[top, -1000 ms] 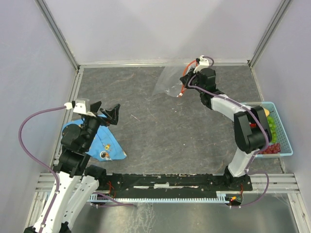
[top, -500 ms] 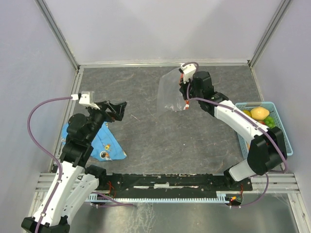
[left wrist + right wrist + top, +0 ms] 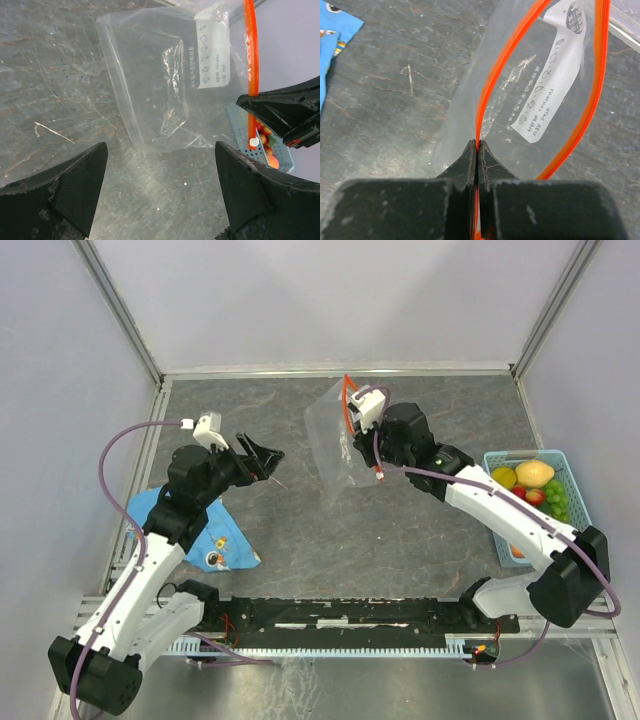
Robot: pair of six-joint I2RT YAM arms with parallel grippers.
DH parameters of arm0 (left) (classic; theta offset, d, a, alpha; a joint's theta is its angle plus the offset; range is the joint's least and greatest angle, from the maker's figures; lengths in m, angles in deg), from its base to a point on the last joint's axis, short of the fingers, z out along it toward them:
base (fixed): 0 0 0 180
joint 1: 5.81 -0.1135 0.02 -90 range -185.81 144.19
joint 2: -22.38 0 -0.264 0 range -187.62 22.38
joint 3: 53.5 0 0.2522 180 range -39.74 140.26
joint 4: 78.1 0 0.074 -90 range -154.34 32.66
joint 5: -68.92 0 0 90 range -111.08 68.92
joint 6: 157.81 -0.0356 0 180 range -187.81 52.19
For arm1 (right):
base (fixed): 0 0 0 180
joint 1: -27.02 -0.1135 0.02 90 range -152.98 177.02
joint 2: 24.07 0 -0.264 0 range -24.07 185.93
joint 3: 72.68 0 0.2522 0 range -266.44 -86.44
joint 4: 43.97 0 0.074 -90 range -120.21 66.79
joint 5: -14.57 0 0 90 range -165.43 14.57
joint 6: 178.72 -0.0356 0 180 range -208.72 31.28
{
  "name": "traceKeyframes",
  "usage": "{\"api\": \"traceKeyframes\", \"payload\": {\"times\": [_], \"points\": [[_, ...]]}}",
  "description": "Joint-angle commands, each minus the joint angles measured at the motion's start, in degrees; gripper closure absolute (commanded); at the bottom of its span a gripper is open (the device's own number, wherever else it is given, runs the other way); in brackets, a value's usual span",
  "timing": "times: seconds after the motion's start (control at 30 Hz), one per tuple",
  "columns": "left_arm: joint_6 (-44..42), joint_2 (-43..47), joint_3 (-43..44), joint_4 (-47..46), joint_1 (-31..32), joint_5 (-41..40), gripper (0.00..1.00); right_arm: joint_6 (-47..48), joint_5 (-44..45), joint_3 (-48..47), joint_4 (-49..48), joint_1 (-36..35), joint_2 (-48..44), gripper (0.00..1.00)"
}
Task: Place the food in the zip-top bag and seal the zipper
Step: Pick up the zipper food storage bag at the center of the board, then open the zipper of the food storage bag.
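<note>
Grey stone-patterned tabletop [image 3: 330, 540], pale walls behind.
Zip-top bag [image 3: 328, 445]: upper centre of the top view, long axis running top to bottom of the frame, body spreading left, mouth gaping.
Zipper [image 3: 250, 50]: along the bag's right edge, clamped between the right pincer [image 3: 478, 145] fingers, pressed together.
Left pincer [image 3: 266, 461]: left of the bag, spread, holding nothing.
Food [image 3: 534, 474]: in the light-blue basket [image 3: 524, 453], right edge.
</note>
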Motion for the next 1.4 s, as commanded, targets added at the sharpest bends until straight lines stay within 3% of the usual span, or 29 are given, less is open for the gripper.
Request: {"api": "traceKeyframes", "payload": {"times": [0.0,0.33,0.77,1.37], "points": [[5.27,-1.69,4.48,-0.58,0.80,2.57,0.08,-3.23,0.75,0.13,-0.88,-3.43,-1.85,0.98],[5.93,-7.11,8.64,-0.53,6.28,0.15,0.13,-5.44,5.54,-1.38,-1.78,-11.94,1.54,0.98],[2.80,-11.26,12.74,4.49,12.54,-10.94,0.23,-9.15,14.03,-3.31,-3.77,-19.51,5.04,0.98],[1.45,-12.86,11.34,7.49,14.41,-17.04,0.37,-9.31,19.94,-5.45,-6.61,-26.13,10.70,0.98]]}}
